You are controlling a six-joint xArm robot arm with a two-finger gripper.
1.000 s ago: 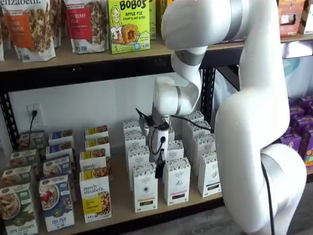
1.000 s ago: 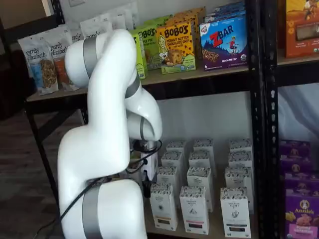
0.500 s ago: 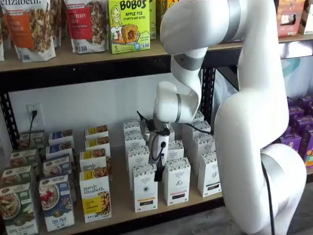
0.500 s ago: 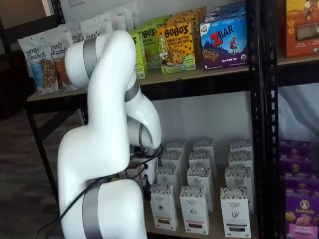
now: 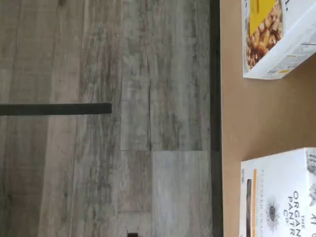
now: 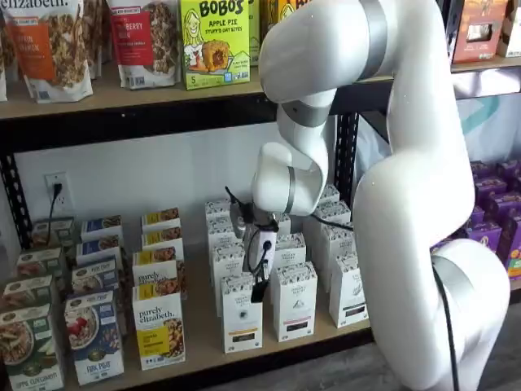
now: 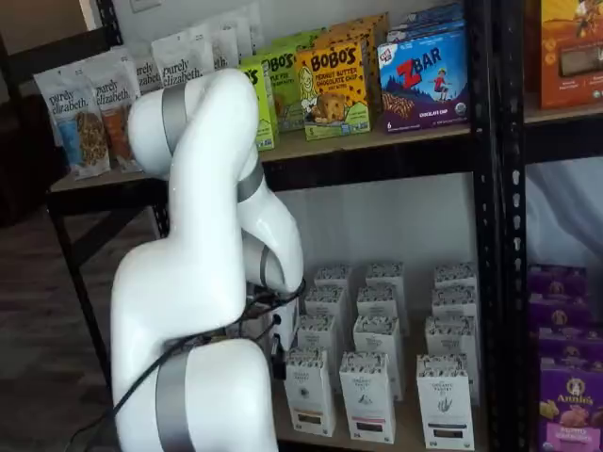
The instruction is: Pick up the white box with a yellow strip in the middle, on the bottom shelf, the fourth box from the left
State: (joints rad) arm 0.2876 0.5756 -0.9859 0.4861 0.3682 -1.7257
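- Gripper (image 6: pixel 259 287): black fingers hang in front of front-row cartons, seen side-on; jaws spread wide, nothing held.
- White box (image 6: pixel 241 314) w/ yellow strip: upright at front edge of bottom shelf (image 6: pixel 203 346), behind the fingers, not touched.
- Wrist view: box face (image 5: pixel 281 197) near shelf edge, grey plank floor (image 5: pixel 98 148) beyond.

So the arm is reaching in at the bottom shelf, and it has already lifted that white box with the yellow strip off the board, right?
Not quite. The arm is at the bottom shelf, but nothing has been lifted: in a shelf view the white box stands on the board at the front of its row, and the black fingers hang in front of it with no box in them.
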